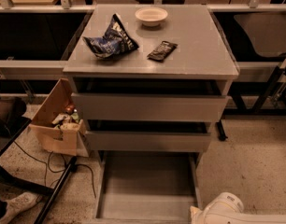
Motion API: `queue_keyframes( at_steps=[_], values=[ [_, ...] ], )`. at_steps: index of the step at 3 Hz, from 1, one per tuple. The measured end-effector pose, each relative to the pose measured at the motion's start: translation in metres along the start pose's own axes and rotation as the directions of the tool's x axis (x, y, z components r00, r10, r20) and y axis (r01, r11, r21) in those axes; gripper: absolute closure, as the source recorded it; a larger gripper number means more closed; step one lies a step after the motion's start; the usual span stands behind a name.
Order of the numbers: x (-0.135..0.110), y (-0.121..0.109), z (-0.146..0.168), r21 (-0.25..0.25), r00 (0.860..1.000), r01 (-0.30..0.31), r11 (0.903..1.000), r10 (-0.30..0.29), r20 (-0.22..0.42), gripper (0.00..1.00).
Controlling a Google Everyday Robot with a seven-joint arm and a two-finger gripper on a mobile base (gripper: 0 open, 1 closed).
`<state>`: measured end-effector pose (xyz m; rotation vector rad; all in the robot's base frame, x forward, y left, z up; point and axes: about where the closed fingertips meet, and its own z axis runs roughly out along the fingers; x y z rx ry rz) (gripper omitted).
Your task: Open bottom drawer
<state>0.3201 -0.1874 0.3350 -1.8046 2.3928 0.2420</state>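
Observation:
The grey cabinet (194, 55) stands in the middle of the camera view. Its bottom drawer (147, 181) is pulled far out towards me, and its shallow grey tray shows bare inside. The two wider drawer fronts above it, middle (147, 141) and top (150, 107), stand slightly out. Only a white link of my arm (222, 210) shows at the bottom right, beside the drawer's right front corner. My gripper is out of view below the frame's bottom edge.
On the cabinet top lie a blue chip bag (110, 41), a white bowl (151, 16) and a dark snack bar (162, 51). An open cardboard box (56, 125) sits on the floor at left, with cables, a black stand leg (54, 195) and a shoe (12, 208).

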Motion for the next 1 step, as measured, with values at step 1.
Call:
queue_keyframes(
  at_steps=[1],
  values=[
    [0.0017, 0.0019, -0.0058, 0.005, 1.0, 0.01, 0.9999, -0.01, -0.009, 0.0]
  ],
)
